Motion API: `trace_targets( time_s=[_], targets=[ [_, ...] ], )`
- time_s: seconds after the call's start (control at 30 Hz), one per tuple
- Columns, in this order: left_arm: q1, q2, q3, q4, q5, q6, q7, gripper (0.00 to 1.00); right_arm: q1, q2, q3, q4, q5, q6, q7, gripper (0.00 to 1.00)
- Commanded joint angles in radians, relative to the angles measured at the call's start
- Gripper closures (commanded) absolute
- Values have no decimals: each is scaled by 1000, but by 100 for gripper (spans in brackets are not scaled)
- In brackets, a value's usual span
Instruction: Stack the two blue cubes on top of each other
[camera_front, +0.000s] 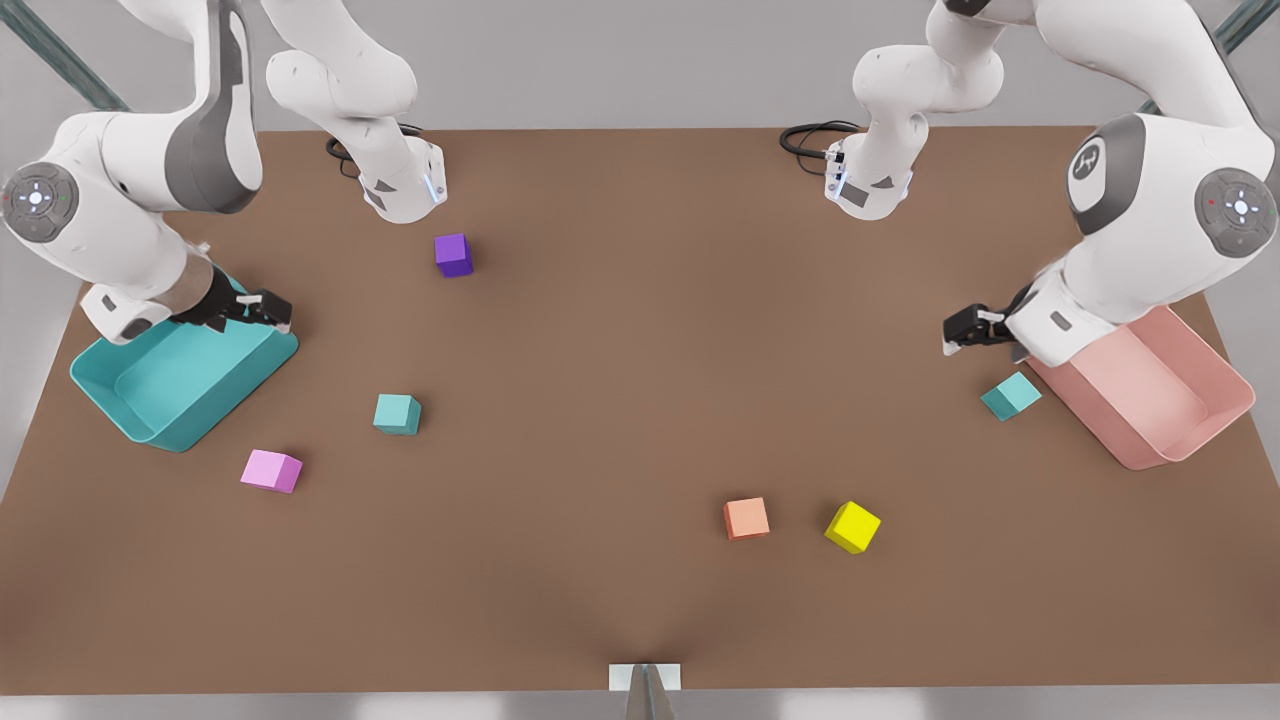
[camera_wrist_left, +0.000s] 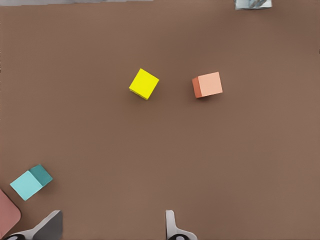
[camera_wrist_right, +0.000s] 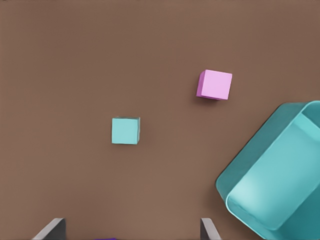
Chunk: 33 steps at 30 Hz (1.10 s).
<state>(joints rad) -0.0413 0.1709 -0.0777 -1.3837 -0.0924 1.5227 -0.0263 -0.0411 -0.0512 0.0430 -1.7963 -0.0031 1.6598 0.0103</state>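
Note:
Two blue cubes lie far apart on the brown table. One blue cube (camera_front: 397, 413) (camera_wrist_right: 125, 131) rests toward the front view's left, near the teal bin. My right gripper (camera_front: 268, 306) (camera_wrist_right: 132, 221) hovers open over that bin's edge, back and left of this cube, holding nothing. The other blue cube (camera_front: 1010, 396) (camera_wrist_left: 30, 182) sits turned at an angle on the front view's right, just beside the pink bin. My left gripper (camera_front: 962, 330) (camera_wrist_left: 113, 215) hangs open a little behind it, with nothing between its fingers.
A teal bin (camera_front: 150, 400) (camera_wrist_right: 300, 125) stands at the left, a pink bin (camera_front: 1190, 420) (camera_wrist_left: 7, 215) at the right. Scattered cubes: purple (camera_front: 453, 254), pink (camera_front: 271, 470) (camera_wrist_right: 214, 85), orange (camera_front: 747, 519) (camera_wrist_left: 207, 84), yellow (camera_front: 852, 527) (camera_wrist_left: 144, 83).

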Motion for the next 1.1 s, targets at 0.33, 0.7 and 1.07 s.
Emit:
trace_targets(
  time_s=[0.33, 0.7, 1.07],
  targets=[
    [-35, 9, -16, -32, 106, 3, -96, 0, 33, 459, 47, 159, 2, 469, 230, 0],
    [63, 88, -8, -20, 109, -16, -95, 0, 27, 378, 89, -104, -6, 607, 375, 0],
    [106, 156, -14, -18, 114, 53, -86, 0, 10, 277, 138, -411, -3, 860, 436, 0]
  ],
)
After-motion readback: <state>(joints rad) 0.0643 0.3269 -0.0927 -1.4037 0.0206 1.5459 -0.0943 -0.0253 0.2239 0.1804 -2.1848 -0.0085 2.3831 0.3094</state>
